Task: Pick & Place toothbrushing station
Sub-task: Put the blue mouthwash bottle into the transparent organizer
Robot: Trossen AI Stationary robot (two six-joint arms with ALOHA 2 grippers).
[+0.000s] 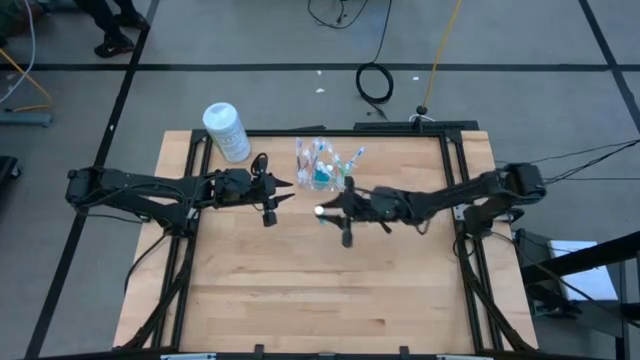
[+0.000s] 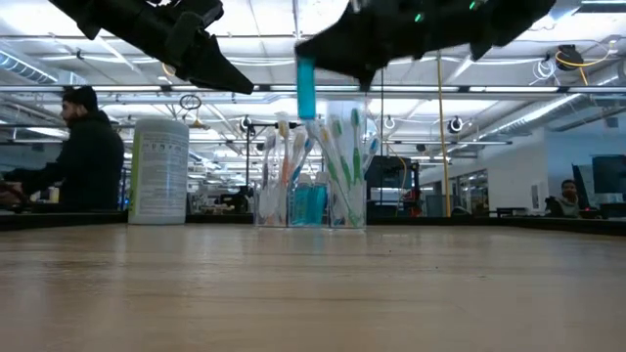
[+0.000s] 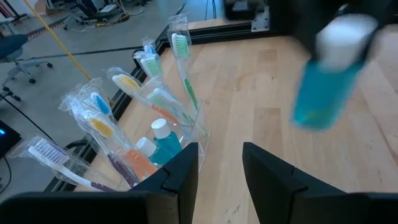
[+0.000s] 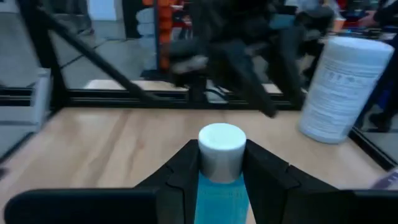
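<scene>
From above, we see the clear holder (image 1: 322, 165) near the far edge of the wooden table (image 1: 300, 300), packed with wrapped toothbrushes (image 1: 352, 157) that fan out of it; its see-through walls are hard to separate from its contents. A white canister (image 1: 227, 131) stands well to its left at the table's far corner. The left gripper (image 1: 283, 192) hangs just left of the holder, its jaws parted on nothing. The right gripper (image 1: 325, 212) sits just in front of the holder, closed on a blue tube (image 1: 320, 212), of which little more than the white cap shows here.

At table height, the holder (image 2: 311, 205) stands upright on the tabletop, colourless, with brush heads rising above its rim and two blue tubes inside it. The held tube (image 2: 306, 86) hangs in the air above it; the dark arms are cut off by the picture's upper edge. A person (image 2: 86, 152) sits in the room beyond.

From the left wrist, the holder (image 3: 163, 134) shows brushes in crinkled plastic sleeves and two teal tubes with white caps; its base is hidden behind the two separated fingers (image 3: 184, 171). The held tube (image 3: 329, 78) is blurred.

From the right wrist, both fingers (image 4: 263, 174) press against the tube (image 4: 221, 168) at its cap; the tube's lower part is cut off, and the holder is out of view.
</scene>
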